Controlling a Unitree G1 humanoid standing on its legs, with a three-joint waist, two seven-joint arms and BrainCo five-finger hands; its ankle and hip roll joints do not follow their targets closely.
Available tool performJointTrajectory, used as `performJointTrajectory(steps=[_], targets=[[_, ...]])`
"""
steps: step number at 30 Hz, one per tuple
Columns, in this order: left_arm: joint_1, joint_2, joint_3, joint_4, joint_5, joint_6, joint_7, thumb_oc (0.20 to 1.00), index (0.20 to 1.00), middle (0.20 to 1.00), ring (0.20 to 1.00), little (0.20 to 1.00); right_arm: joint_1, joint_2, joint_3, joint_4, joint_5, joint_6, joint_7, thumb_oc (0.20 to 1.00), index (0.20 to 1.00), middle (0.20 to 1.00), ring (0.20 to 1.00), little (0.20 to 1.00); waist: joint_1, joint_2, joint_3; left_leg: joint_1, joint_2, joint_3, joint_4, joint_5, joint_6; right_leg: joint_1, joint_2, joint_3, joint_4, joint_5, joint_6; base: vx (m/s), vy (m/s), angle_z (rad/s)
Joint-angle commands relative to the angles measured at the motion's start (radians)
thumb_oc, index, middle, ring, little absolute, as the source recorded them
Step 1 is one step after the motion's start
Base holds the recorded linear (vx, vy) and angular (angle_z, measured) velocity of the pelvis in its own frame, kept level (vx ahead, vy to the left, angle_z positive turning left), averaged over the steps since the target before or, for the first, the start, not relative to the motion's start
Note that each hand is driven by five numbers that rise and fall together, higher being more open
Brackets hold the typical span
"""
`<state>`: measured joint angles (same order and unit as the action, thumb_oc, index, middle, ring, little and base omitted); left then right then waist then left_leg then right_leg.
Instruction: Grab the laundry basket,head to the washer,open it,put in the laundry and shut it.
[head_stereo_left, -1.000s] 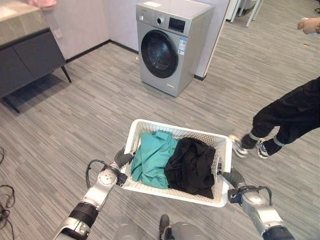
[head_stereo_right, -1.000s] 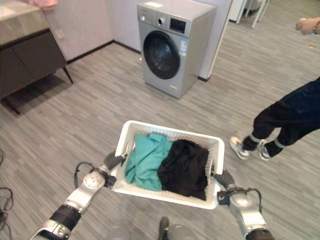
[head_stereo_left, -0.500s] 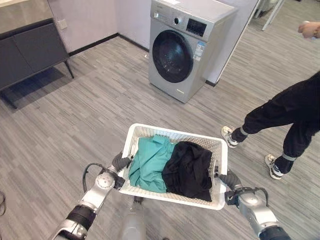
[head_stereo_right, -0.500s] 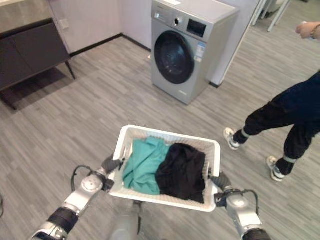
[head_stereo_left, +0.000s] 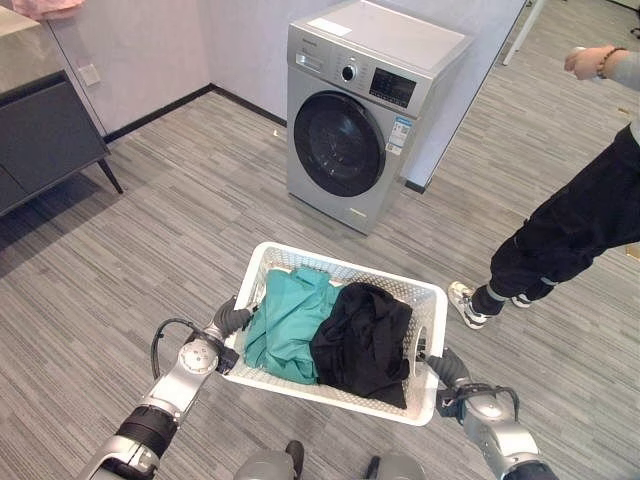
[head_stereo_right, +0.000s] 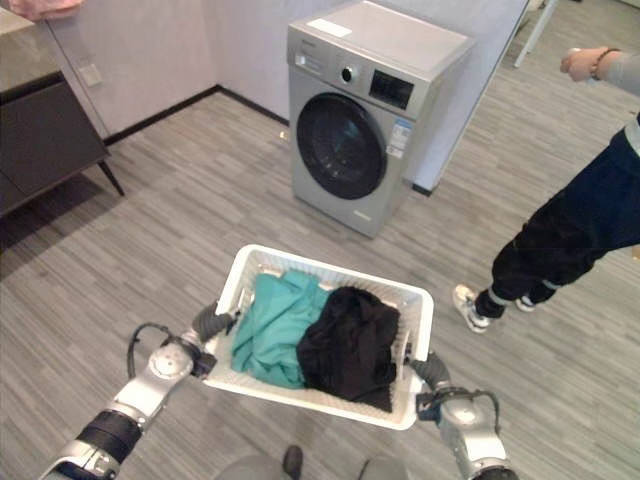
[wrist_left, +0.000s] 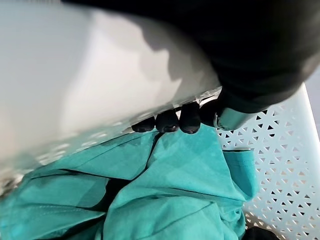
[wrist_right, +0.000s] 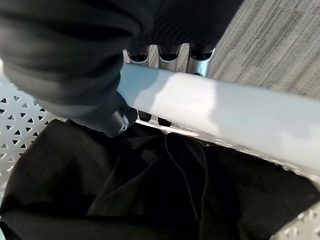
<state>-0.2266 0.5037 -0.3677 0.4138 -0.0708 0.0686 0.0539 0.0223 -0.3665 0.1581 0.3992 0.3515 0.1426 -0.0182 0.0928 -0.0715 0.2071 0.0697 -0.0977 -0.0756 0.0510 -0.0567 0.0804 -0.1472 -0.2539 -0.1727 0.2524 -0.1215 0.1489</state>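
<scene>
Fingertips (wrist_left: 168, 121) under basket (head_stereo_left: 341, 270) rim

L hand (wrist_left: 170, 120) curled over basket rim (wrist_left: 100, 90), teal cloth (wrist_left: 165, 190) inside.

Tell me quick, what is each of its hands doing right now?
Left hand: shut on the laundry basket rim.
Right hand: shut on the basket's opposite rim.

Head stereo pair looking down, wrist views close, sharing the basket (head_stereo_left: 433, 300)
</scene>
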Motion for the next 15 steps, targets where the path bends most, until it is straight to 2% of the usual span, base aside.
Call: performJointTrajectory(steps=[1,2,4,6,7,11,15], targets=[[-0.051,0.003,0.057,-0.051,-0.005,-0.077,0.014,0.200,0.200,0.200,0.200,0.200,-0.043,-0.037,-0.049,-0.067,0.085,-0.113,0.070,0.200,0.200,0.200,0.200,0.200,0.002,0.000,-0.018,-0.048,0.104,0.021,0.022,-0.029,-0.063,0.043,0.009,0.045,-0.091,0.185,0.014,0.21,-0.147,0.66],[-0.070,-0.006,0.042,-0.029,0.011,-0.086,0.027,0.200,0.200,0.200,0.200,0.200,-0.031,-0.034,-0.056,-0.064,0.104,-0.122,0.067,0.200,0.200,0.200,0.200,0.200,-0.013,-0.014,-0.012,-0.043,0.092,-0.009,0.030,-0.038,-0.070,0.036,0.048,0.150,-0.109,0.195,0.025,0.21,-0.163,0.44],[-0.068,-0.014,0.041,-0.028,0.011,-0.086,0.024,0.200,0.200,0.200,0.200,0.200,-0.009,-0.028,-0.069,-0.087,0.110,-0.122,0.074,0.200,0.200,0.200,0.200,0.200,-0.008,-0.024,-0.013,-0.039,0.098,-0.010,0.052,-0.057,-0.080,0.061,0.039,0.119,-0.114,0.179,0.028,0.19,-0.217,0.47],[-0.067,-0.022,0.036,-0.023,0.008,-0.087,0.020,0.200,0.200,0.200,0.200,0.200,-0.004,-0.028,-0.068,-0.097,0.116,-0.123,0.075,0.200,0.200,0.200,0.200,0.200,-0.010,-0.027,-0.015,-0.039,0.110,-0.030,0.055,-0.058,-0.091,0.073,0.050,0.107,-0.122,0.163,0.020,0.09,-0.202,0.57],[-0.065,-0.032,0.038,-0.023,0.002,-0.088,0.020,0.200,0.200,0.200,0.200,0.200,0.014,-0.037,-0.075,-0.111,0.118,-0.124,0.079,0.200,0.200,0.200,0.200,0.200,-0.015,-0.025,-0.024,-0.043,0.131,-0.059,0.044,-0.054,-0.102,0.090,0.066,0.080,-0.142,0.134,0.005,0.08,-0.234,0.46],[-0.051,-0.046,0.044,-0.024,-0.019,-0.091,0.017,0.200,0.200,0.200,0.200,0.200,0.016,-0.053,-0.066,-0.115,0.114,-0.126,0.084,0.200,0.200,0.200,0.200,0.200,-0.014,-0.025,-0.037,-0.041,0.166,-0.082,0.014,-0.036,-0.124,0.129,0.093,0.036,-0.207,0.126,-0.011,0.06,-0.195,0.34],[-0.047,-0.052,0.038,-0.018,-0.019,-0.087,0.019,0.200,0.200,0.200,0.200,0.200,0.011,-0.063,-0.059,-0.105,0.105,-0.124,0.083,0.200,0.200,0.200,0.200,0.200,-0.013,-0.023,-0.043,-0.034,0.183,-0.088,-0.006,-0.024,-0.133,0.150,0.108,0.024,-0.223,0.115,-0.021,0.03,-0.087,-0.04]])
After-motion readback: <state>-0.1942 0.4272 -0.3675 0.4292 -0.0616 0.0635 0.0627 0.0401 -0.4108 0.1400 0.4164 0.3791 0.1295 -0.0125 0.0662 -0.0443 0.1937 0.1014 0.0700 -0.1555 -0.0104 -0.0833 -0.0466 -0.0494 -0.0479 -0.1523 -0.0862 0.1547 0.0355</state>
